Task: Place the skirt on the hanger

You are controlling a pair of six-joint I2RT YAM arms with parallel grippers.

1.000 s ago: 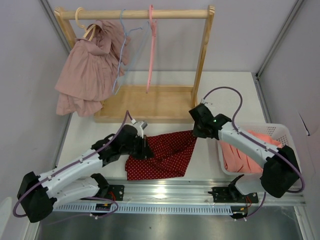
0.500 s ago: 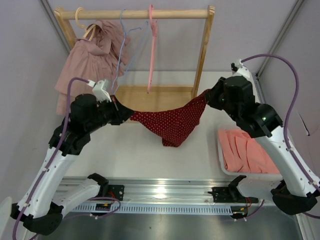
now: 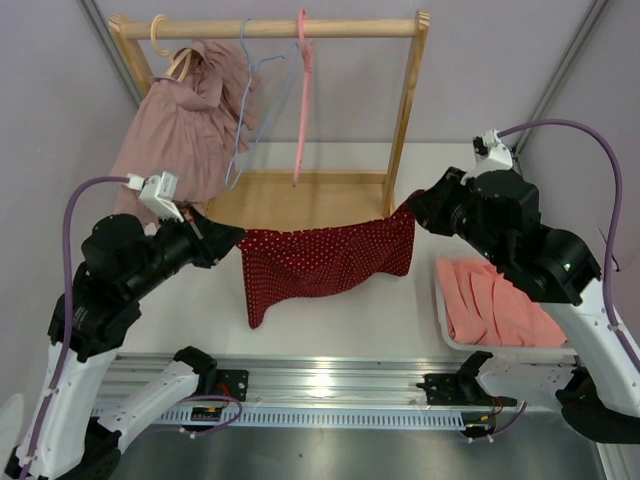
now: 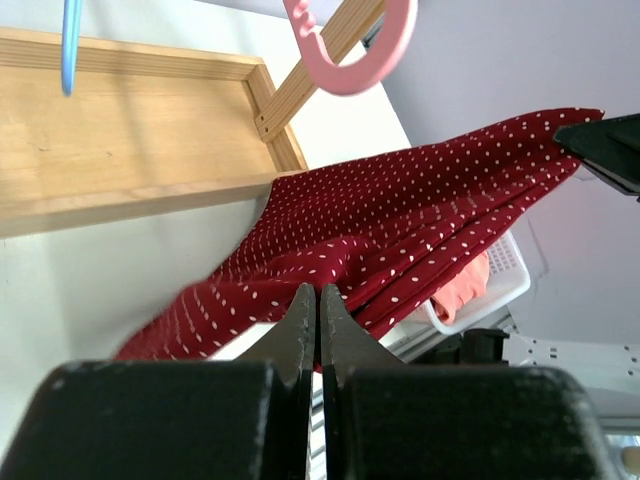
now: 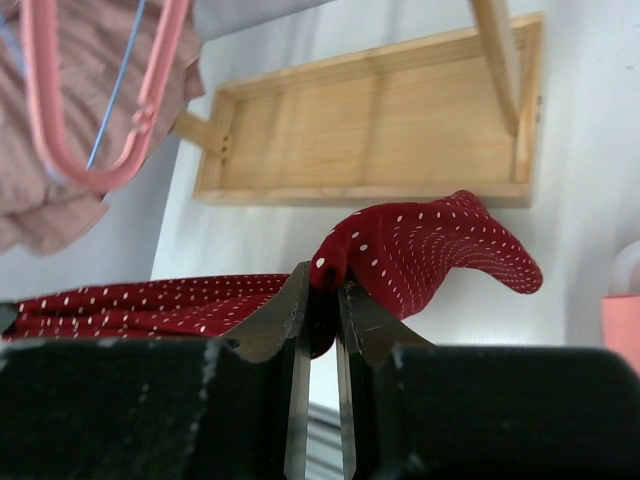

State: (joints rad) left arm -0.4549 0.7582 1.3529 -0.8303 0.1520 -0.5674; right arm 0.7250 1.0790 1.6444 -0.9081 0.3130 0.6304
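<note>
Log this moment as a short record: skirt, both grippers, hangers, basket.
skirt: red polka-dot skirt, stretched and sagging between both grippers, not yet on a hanger
left gripper: shut on one end of the skirt
right gripper: shut on the other end
free hangers: pink hanger and blue hanger, hooked on the rack
basket: holds a salmon garment

the skirt is deep red with small white polka dots all over. in the upper left of the frame is a dusty pink garment. beside it are a pale blue hanger and a pink hanger, on a light natural-wood rack. at lower right, a white basket holds coral-orange cloth. the desk is off-white. the left claw and right claw are black.
</note>
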